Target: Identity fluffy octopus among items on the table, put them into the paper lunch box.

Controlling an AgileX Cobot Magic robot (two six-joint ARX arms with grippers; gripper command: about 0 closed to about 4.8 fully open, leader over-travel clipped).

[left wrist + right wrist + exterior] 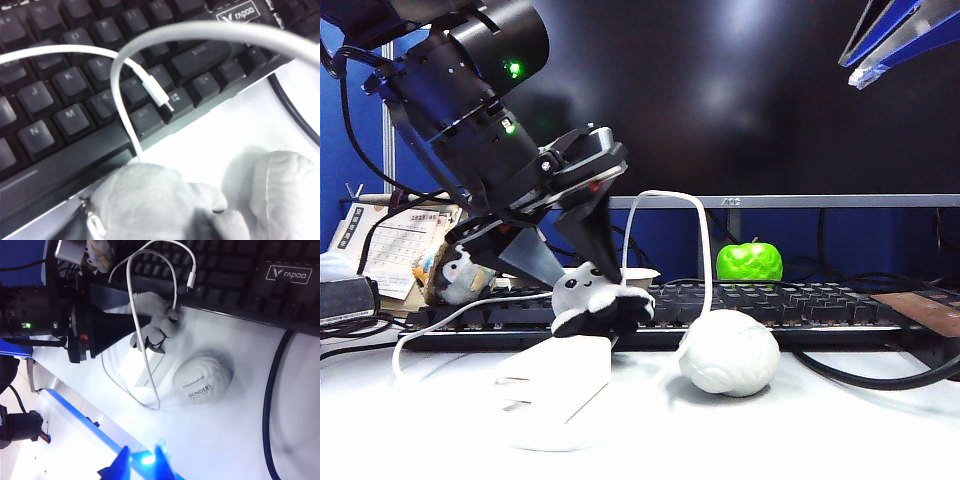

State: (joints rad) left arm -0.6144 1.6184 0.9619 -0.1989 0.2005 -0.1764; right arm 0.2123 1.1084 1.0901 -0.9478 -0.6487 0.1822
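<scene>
White flat table (840, 420): carries every item listed; a thick black cable (272, 405) curves across it.

Black mechanical keyboard (790, 305): lies across the table behind the soft items, in front of a dark monitor (740, 100).

Left tool (582, 268): black, two-fingered, reaching steeply down on the left of the exterior view. Its fingers (603, 240) stand on either side of the octopus's head, partly closed around it; a firm grip cannot be told.

Right tool (880, 45): blue-fingered, raised high at the upper right of the exterior view, jaws nearly closed, holding nothing, well apart from every item.

White brain-shaped ball (730, 352): printed lettering on one side, resting on the table just beside the octopus.

White rectangular charger block (555, 385): flat on the table, directly in front of the octopus; its thin white cable (670, 200) loops up over the keyboard.

Fluffy octopus (595, 298): pale grey-white head, black tentacles, at the keyboard's front edge between the left tool's fingers.

Off-white paper lunch box (642, 276): only a small part of the rim shows behind the octopus.

Grey-white bird plush (458, 275): far left, behind the left arm.

Green apple-shaped object (749, 262): behind the keyboard.
</scene>
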